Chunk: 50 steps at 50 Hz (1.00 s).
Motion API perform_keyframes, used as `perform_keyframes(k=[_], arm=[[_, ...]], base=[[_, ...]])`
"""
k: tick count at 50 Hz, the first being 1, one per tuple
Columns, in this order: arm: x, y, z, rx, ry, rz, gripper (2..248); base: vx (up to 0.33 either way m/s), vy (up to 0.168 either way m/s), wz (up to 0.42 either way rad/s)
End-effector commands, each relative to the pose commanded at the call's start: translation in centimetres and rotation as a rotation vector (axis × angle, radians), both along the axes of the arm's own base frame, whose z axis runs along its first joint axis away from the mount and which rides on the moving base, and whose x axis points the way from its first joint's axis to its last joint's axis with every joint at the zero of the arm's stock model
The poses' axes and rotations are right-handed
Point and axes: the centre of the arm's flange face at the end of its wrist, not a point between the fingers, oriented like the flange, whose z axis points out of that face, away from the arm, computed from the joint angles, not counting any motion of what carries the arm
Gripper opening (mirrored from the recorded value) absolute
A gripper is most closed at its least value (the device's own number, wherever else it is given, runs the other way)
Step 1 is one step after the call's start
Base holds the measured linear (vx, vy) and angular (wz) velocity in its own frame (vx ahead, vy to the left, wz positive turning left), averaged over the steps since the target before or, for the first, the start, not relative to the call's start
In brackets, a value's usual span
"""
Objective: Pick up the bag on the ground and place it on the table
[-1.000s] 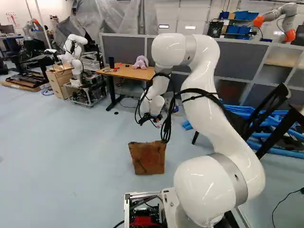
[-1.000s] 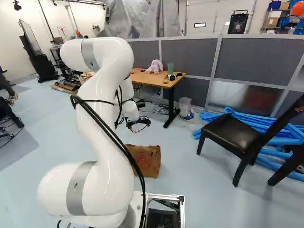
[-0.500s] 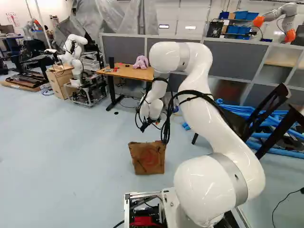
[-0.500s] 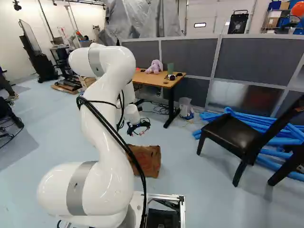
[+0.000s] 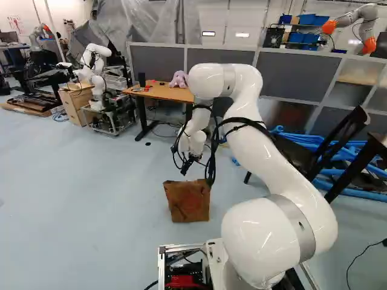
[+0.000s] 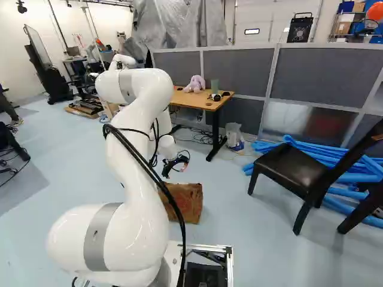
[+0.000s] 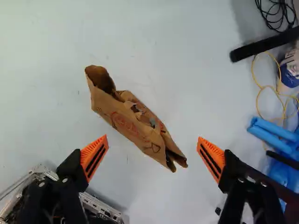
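Note:
The brown paper bag (image 5: pixel 188 201) stands upright on the floor ahead of the base; it shows in the right base view too, partly behind my arm. My gripper (image 5: pixel 188 166) hangs just above it. From the wrist, the open-topped bag (image 7: pixel 133 120) lies ahead of the gripper (image 7: pixel 153 157), slanting across the space between its wide-open orange fingers, with nothing held. The wooden-topped table (image 6: pixel 200 101) stands farther back, bearing a purple plush toy (image 6: pixel 195 84), a green cup and small items.
Black chair (image 6: pixel 293 169) and blue tubes (image 6: pixel 299 152) are to the right. Grey partitions (image 6: pixel 239 69) run behind the table. Another robot (image 5: pixel 94 63) stands at the left of the left base view. The base's metal frame (image 7: pixel 100 207) lies beside one finger.
My arm has lowered, and the gripper has come down closer above the bag and tilted more downward. The bag and base have stayed where they were.

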Motion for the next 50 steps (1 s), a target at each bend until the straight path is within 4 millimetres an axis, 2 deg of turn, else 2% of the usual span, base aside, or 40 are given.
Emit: perform_keyframes(k=[29,50], arm=[[0.3,0.0,-4.3,-0.086,0.046,0.292,247],[0.7,0.1,-7.5,-0.094,0.064,0.325,247]], base=[[0.000,0.000,0.000],[0.000,0.000,0.000]])
